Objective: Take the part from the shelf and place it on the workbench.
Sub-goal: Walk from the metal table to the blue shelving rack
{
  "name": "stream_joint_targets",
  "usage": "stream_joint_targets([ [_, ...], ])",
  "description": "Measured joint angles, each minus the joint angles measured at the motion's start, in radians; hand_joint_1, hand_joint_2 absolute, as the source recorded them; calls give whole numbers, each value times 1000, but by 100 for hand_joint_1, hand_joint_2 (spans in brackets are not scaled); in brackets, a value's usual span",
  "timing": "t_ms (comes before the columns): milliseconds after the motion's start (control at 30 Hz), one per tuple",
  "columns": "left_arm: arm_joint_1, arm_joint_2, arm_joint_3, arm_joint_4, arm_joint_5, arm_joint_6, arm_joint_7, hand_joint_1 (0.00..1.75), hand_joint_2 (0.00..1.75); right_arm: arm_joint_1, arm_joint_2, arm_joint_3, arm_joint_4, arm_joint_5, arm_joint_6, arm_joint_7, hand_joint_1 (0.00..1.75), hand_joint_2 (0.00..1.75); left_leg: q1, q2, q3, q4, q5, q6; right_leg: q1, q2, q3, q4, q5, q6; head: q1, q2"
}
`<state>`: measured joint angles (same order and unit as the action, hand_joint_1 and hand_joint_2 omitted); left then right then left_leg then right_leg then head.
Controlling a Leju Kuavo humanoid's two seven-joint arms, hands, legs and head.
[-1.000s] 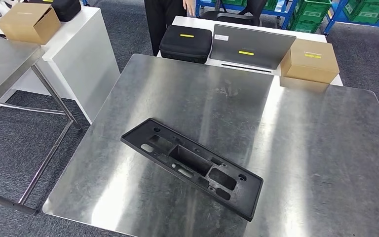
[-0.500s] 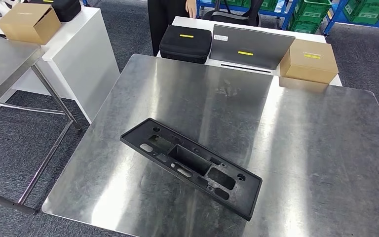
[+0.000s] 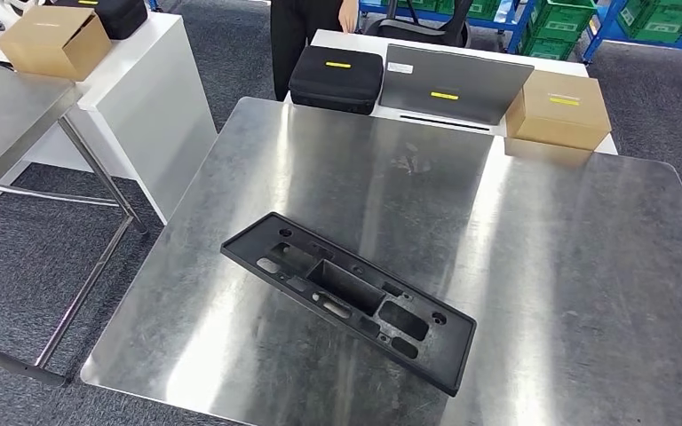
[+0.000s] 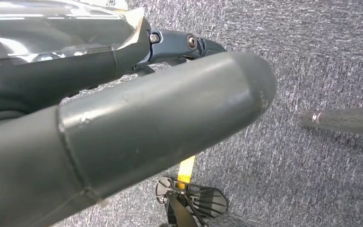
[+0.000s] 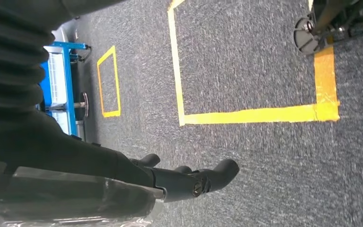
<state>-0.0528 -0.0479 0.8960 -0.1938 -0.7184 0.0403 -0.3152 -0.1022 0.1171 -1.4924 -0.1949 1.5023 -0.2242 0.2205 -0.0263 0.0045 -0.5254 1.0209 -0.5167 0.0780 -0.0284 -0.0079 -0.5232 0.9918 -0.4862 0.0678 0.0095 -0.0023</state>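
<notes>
The part (image 3: 348, 300), a long black plastic plate with several cut-outs, lies flat and slantwise on the steel workbench (image 3: 542, 266), near its front left. Neither hand touches it. My left hand (image 4: 137, 118) hangs low over the grey carpet, its thick grey thumb stretched out and nothing in it. My right hand (image 5: 123, 175) also hangs over the carpet. Its dark fingers (image 5: 217, 175) are extended and apart, holding nothing.
Behind the workbench, a white table carries a black case (image 3: 336, 78), a grey flat panel (image 3: 457, 84) and a cardboard box (image 3: 558, 108). A person (image 3: 306, 18) stands behind it. At the left are a steel table (image 3: 0, 124) and an open carton (image 3: 51, 40).
The whole picture has shifted slightly, so the camera moved a little. The person at the back has stepped a bit to the right. The part lies where it was.
</notes>
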Motion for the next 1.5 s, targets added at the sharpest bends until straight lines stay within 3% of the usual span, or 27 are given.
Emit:
stream_joint_targets([
  [67, 0, 0, -2, 0, -2, -4, -3, 0, 0, 0, 0, 2, 0, 1, 6, 0, 0, 0, 5, 1, -4, -6, 12, 12, 1, 1, -24, 54, -38, -7, 2, 0],
  [133, 1, 0, -5, 0, -4, -6, -4, 0, 0, 0, 0, 2, 0, 2, 8, 0, 0, 0, 4, 2, -13, -7, 18, 19, 3, 2, -80, 185, -108, -23, 4, 0],
  [200, 2, 0, -7, 0, -4, -7, -6, 0, 0, 1, 0, 3, 0, 3, 9, 1, 0, 0, 0, 1, -21, -6, 24, 21, 9, 3, -117, 289, -144, -27, 4, 0],
  [233, 3, 0, -8, 0, -4, -7, -7, 0, 0, 2, 0, 3, 0, 4, 9, 2, 0, 0, -2, 0, -23, -6, 26, 20, 13, 3, -109, 285, -136, -24, 4, 0],
  [267, 3, 0, -8, 0, -5, -7, -8, 0, 0, 3, 0, 4, 0, 5, 10, 2, 0, 0, -4, -1, -25, -6, 28, 18, 17, 3, -81, 242, -115, -21, 3, 0],
  [367, 3, -4, -9, 0, -7, -9, -11, 0, 0, 0, -4, 4, 0, 6, 10, 4, 0, 0, -9, -3, -28, -5, 35, 9, 31, 4, 32, 42, -50, -29, 3, 0],
  [433, 3, -6, -9, 0, -10, -13, -15, 0, 0, -2, -6, 4, 0, 4, 11, 8, 0, 0, -9, -2, -31, -4, 42, -1, 36, 4, 47, -4, -37, -40, 1, 0],
  [500, 3, -5, -10, 0, -14, -18, -20, 0, 0, -1, -4, 4, 0, -1, 11, 10, 0, 0, -8, -4, -36, 0, 45, -14, 29, 2, 37, -13, -26, -52, 1, 0],
  [533, 4, -6, -12, 0, -16, -21, -24, 0, 0, -1, -4, 4, 0, -3, 11, 10, 0, 0, -6, -5, -42, 10, 33, -22, 24, 1, 33, -16, -19, -60, 0, 0],
  [600, 5, -6, -15, 0, -17, -25, -29, 0, 0, -2, -2, 4, 1, -5, 11, 11, 0, 0, 4, -9, -69, 81, -37, -39, 17, -2, 20, -20, -5, -76, -6, 0],
  [667, 5, -7, -17, 1, -17, -27, -31, 0, 0, -2, -2, 4, 1, -5, 11, 11, 0, 0, 21, -8, -106, 203, -122, -58, 17, -4, 2, -19, 8, -81, -10, 0],
  [700, 5, -7, -18, 1, -17, -27, -31, 0, 0, -2, -2, 4, 1, -5, 11, 11, 0, 0, 29, -8, -116, 250, -139, -65, 16, -6, -5, -18, 14, -80, -10, 0],
  [733, 5, -8, -19, 1, -17, -26, -30, 0, 0, -2, -2, 4, 1, -5, 11, 12, 0, 0, 38, -8, -110, 266, -133, -73, 15, -7, -13, -16, 21, -76, -11, 0],
  [767, 5, -8, -20, 1, -17, -26, -30, 0, 0, -2, -2, 4, 1, -4, 11, 12, 0, 0, 47, -7, -86, 243, -107, -81, 12, -7, -20, -12, 27, -72, -11, 0],
  [833, 3, -9, -22, 1, -17, -26, -30, 0, 0, -3, -3, 4, 1, -4, 11, 13, 0, 0, 63, -8, 5, 115, -52, -99, 8, -8, -35, -2, 37, -61, -11, 0],
  [900, 1, -11, -23, 1, -17, -26, -30, 0, 0, -5, -4, 4, 1, -3, 11, 13, 0, 0, 65, -11, 69, 5, -39, -104, 10, -8, -46, 7, 46, -46, -12, 0],
  [933, 1, -12, -23, 1, -18, -26, -30, 0, 0, -7, -5, 4, 1, -3, 11, 13, 0, 0, 61, -13, 76, -15, -44, -100, 12, -8, -50, 8, 52, -37, -13, 0],
  [1000, 2, -12, -23, 1, -18, -27, -30, 0, 0, -7, -4, 4, 1, -3, 11, 14, 0, 0, 52, -12, 62, -20, -34, -77, 13, -8, -58, 7, 64, -17, -13, 0],
  [1033, 2, -13, -23, 1, -19, -27, -31, 0, 0, -6, -5, 4, 1, -3, 11, 15, 0, 0, 48, -10, 52, -20, -24, -62, 11, -7, -67, 15, 57, -13, -14, 0],
  [1100, 2, -14, -23, 1, -21, -27, -31, 0, 0, -4, -4, 4, 1, -4, 11, 17, 0, 0, 43, -5, 24, -24, -2, -32, 8, -3, -99, 77, -7, -22, -11, 0],
  [1167, 3, -13, -24, 1, -24, -27, -32, 0, 0, -5, -3, 4, 1, -6, 11, 19, 0, 0, 37, -3, -6, -23, 20, -18, 7, 0, -134, 202, -99, -38, -7, 0],
  [1200, 3, -12, -24, 1, -25, -27, -32, 0, 0, -5, -3, 4, 2, -6, 11, 20, 0, 0, 34, -2, -22, -22, 32, -17, 8, 1, -142, 260, -124, -37, -7, 0],
  [1267, 3, -13, -24, 1, -26, -27, -33, 0, 0, -5, -4, 4, 2, -6, 11, 20, 0, 0, 30, -1, -54, -20, 55, -18, 10, 2, -115, 294, -108, -22, -8, 0],
  [1333, 3, -15, -24, 2, -27, -28, -33, 0, 0, -6, -5, 4, 2, -5, 11, 21, 0, 0, 29, -1, -78, -17, 76, -23, 14, 3, -23, 200, -64, -9, -8, 0],
  [1400, 3, -18, -24, 2, -27, -28, -33, 0, 0, -10, -6, 6, 1, -3, 11, 22, 0, 0, 25, -1, -94, -11, 94, -32, 21, 4, 88, 41, -65, -17, -8, 0],
  [1433, 3, -19, -24, 1, -27, -28, -33, 0, 0, -12, -6, 7, 1, -2, 11, 24, 0, 0, 23, -1, -98, -9, 104, -36, 25, 4, 119, -15, -75, -25, -9, 0],
  [1500, 3, -18, -24, 1, -27, -28, -33, 0, 0, -12, -5, 10, 2, 0, 11, 29, 0, 0, 21, -1, -105, -7, 120, -44, 25, 5, 128, -52, -82, -39, -10, 0],
])
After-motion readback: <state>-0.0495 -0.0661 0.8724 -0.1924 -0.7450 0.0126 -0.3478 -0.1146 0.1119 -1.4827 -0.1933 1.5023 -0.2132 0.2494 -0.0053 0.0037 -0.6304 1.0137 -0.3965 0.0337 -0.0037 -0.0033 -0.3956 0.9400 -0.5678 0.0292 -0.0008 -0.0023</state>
